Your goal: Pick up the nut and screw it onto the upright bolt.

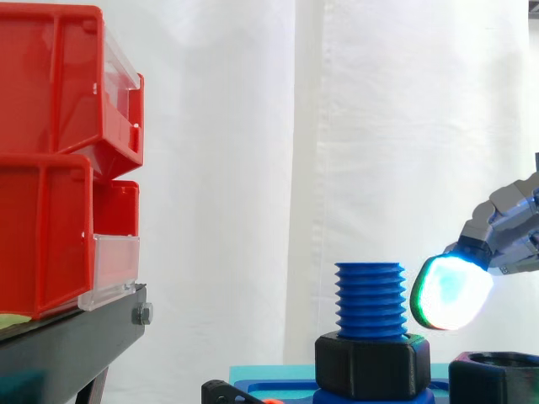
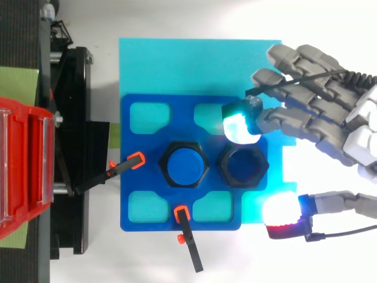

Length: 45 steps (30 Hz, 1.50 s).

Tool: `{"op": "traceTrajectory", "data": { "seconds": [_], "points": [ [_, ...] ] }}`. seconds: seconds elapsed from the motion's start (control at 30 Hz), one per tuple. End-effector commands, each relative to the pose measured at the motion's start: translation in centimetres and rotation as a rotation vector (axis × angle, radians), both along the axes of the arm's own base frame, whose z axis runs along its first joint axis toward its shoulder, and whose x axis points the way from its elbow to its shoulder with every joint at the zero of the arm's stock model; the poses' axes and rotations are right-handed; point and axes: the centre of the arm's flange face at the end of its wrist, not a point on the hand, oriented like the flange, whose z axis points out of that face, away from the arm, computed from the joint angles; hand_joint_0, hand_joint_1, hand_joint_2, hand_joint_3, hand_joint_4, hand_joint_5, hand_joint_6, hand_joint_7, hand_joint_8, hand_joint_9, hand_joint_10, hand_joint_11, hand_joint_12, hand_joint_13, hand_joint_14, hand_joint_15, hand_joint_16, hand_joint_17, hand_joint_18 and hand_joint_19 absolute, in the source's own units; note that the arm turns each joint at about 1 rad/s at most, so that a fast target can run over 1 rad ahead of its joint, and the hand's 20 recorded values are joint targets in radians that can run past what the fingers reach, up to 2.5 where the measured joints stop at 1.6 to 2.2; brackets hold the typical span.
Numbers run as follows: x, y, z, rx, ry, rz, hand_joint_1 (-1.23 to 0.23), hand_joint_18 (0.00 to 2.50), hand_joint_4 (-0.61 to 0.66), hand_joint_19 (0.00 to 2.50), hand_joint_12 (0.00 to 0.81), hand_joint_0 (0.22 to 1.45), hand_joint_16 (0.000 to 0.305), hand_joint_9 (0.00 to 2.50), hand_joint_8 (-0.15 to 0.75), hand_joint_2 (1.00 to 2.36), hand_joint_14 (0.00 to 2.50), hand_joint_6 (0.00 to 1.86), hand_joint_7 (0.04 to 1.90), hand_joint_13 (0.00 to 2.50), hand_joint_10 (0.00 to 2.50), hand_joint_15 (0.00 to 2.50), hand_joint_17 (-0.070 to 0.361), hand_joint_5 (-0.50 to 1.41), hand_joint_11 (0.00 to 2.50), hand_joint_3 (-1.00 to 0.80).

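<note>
Seen from above, the upright blue threaded plastic bolt (image 2: 185, 165) stands at the middle of a dark blue plastic base plate (image 2: 132, 194) with rounded cut-outs, which lies on a light cyan sheet (image 2: 177, 65). A black hexagonal fixed nut (image 1: 372, 364) sits round the bolt's foot. The loose black hexagonal plastic nut (image 2: 223, 167) lies flat on the plate at 3 o'clock from the bolt, just beside the fixed nut and apart from it.

The hand (image 2: 321, 118) comes in from 3 o'clock with its fingers spread and relaxed, holding nothing. One cyan-white glowing fingertip (image 2: 240, 127) hangs at 12 o'clock of the loose nut, and the thumb's white-and-red pad (image 2: 281, 213) lies at about 4 o'clock of it. From the side, a glowing pad (image 1: 450, 292) hovers level with the bolt's threads, clear of the loose nut below it and not touching the bolt.

Two black clamps with orange tips grip the plate, one (image 2: 136, 159) at 9 o'clock of the bolt and one (image 2: 181, 212) at 6 o'clock. Red plastic bins (image 1: 50, 168) sit stacked on a black stand (image 1: 76, 345) farther out at 9 o'clock, before a white curtain (image 1: 253, 126).
</note>
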Motion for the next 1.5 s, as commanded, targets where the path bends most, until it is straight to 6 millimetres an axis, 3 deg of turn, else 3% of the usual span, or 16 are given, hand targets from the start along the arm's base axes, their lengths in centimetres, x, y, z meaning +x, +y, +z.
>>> {"op": "traceTrajectory", "data": {
  "seconds": [0.0, 0.2, 0.57, 0.67, 1.23, 1.47],
  "points": [
    [0.1, 0.5, -0.3, -0.001, -0.001, 0.007, -0.76, 0.0, 0.19, 0.03, 0.445, 0.36, 0.071, 0.18, 0.29, 1.0, 0.0, 0.5, 0.69, 0.0, 0.0, 0.0, 0.16, -0.27, 0.0, -0.5],
    [0.7, 0.8, -1.7, 0.003, -0.006, 0.008, -0.75, 0.0, 0.19, 0.04, 0.444, 0.37, 0.071, 0.2, 0.291, 1.0, 0.0, 0.5, 0.7, 0.0, 0.0, 0.0, 0.159, -0.27, 0.0, -0.5],
    [0.9, 0.9, -1.8, 0.004, -0.019, 0.009, -0.75, 0.0, 0.19, 0.06, 0.444, 0.37, 0.07, 0.21, 0.292, 1.0, 0.0, 0.5, 0.71, 0.01, 0.0, 0.0, 0.158, -0.26, 0.0, -0.5],
    [1.1, 0.5, -2.9, -0.004, -0.001, 0.006, -0.75, 0.0, 0.19, 0.06, 0.444, 0.37, 0.07, 0.22, 0.293, 1.0, 0.0, 0.5, 0.71, 0.01, 0.0, 0.0, 0.158, -0.26, 0.0, -0.5],
    [1.2, 0.3, -3.5, -0.006, 0.008, 0.007, -0.74, 0.04, 0.18, 0.09, 0.432, 0.39, 0.068, 0.24, 0.286, 1.0, 0.0, 0.5, 0.73, 0.03, 0.0, 0.0, 0.153, -0.25, 0.0, -0.5],
    [1.2, 0.3, -3.5, -0.008, 0.009, 0.012, -0.73, 0.17, 0.2, 0.07, 0.424, 0.42, 0.065, 0.36, 0.296, 1.0, 0.0, 0.5, 0.77, 0.13, 0.0, 0.0, 0.146, -0.22, 0.0, -0.5]
  ]
}}
